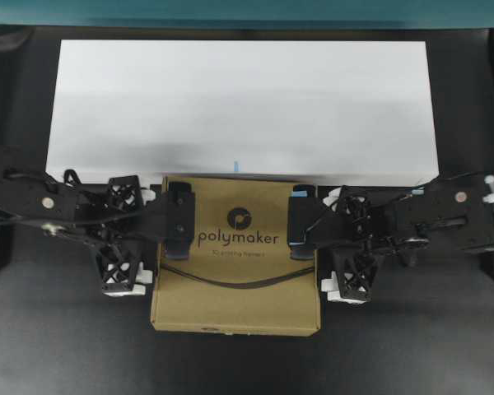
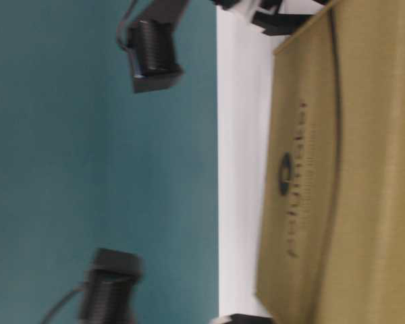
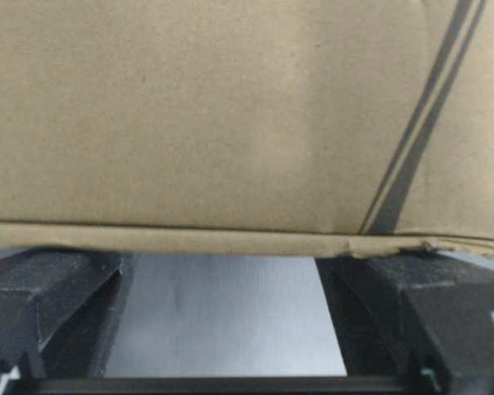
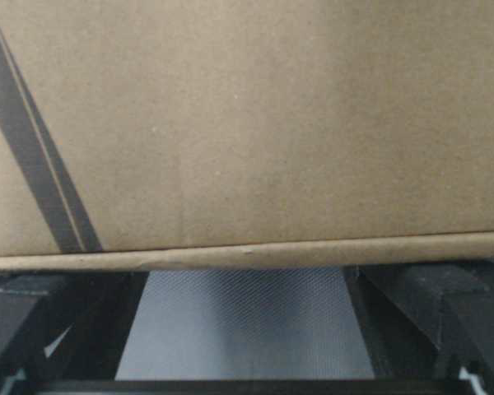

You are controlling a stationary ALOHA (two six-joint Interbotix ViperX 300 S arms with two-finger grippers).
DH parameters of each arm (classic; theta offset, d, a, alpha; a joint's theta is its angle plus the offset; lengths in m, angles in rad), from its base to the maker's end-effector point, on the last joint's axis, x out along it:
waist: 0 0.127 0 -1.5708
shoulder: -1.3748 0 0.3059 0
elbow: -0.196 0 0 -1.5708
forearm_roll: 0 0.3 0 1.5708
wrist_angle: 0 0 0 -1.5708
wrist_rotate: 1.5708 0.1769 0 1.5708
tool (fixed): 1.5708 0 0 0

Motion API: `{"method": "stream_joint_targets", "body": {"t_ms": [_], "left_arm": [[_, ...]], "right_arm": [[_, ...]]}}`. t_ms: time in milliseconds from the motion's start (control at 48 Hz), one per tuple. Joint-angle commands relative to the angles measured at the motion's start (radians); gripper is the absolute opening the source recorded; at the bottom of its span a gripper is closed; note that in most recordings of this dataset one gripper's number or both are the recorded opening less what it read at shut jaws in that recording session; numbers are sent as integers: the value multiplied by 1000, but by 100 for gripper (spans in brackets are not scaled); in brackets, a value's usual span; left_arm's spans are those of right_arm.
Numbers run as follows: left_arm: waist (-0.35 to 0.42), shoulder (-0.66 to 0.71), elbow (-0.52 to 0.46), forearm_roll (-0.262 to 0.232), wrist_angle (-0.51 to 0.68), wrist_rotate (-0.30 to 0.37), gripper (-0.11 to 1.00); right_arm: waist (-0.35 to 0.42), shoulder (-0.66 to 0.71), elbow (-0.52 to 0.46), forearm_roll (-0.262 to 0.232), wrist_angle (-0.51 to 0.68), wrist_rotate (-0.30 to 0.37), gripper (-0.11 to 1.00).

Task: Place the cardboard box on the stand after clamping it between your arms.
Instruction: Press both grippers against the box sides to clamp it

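**Meanwhile, a box squeezed between two arms**

Here we see the left gripper (image 1: 179, 220), jaws spread wide, pressing the left part of the cardboard box (image 1: 236, 284). The box sits just near of the white stand (image 1: 243, 103), its far edge at the stand's near edge. At right, the right gripper (image 1: 301, 222), jaws likewise spread, presses the opposite side.

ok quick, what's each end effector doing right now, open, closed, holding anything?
Left end effector: open, fingers spread, reaching over the cardboard box from its left edge.
Right end effector: open, likewise over the box from its right edge.
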Motion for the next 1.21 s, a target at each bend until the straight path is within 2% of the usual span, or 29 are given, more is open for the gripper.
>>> {"method": "stream_joint_targets", "body": {"t_ms": [0, 188, 375, 562, 750, 1042, 1188], "left_arm": [[9, -54, -58, 0, 60, -3, 76], [29, -100, -124, 0, 199, 0, 76], [49, -109, -198, 0, 232, 2, 76], [57, -109, -281, 0, 308, 2, 76], [74, -109, -313, 2, 364, 3, 77], [89, -115, -322, 3, 364, 140, 77], [112, -112, -333, 2, 364, 160, 77]], "right_arm": [[-8, -52, -44, 12, 34, 12, 80], [-18, -126, -106, 18, 195, 9, 80], [-40, -153, -183, 17, 321, 3, 80], [-54, -160, -250, 9, 388, -3, 80], [-69, -160, -296, -9, 422, -17, 80], [-97, -155, -330, -11, 442, -72, 80], [-109, -153, -331, -12, 442, -78, 80]]}}
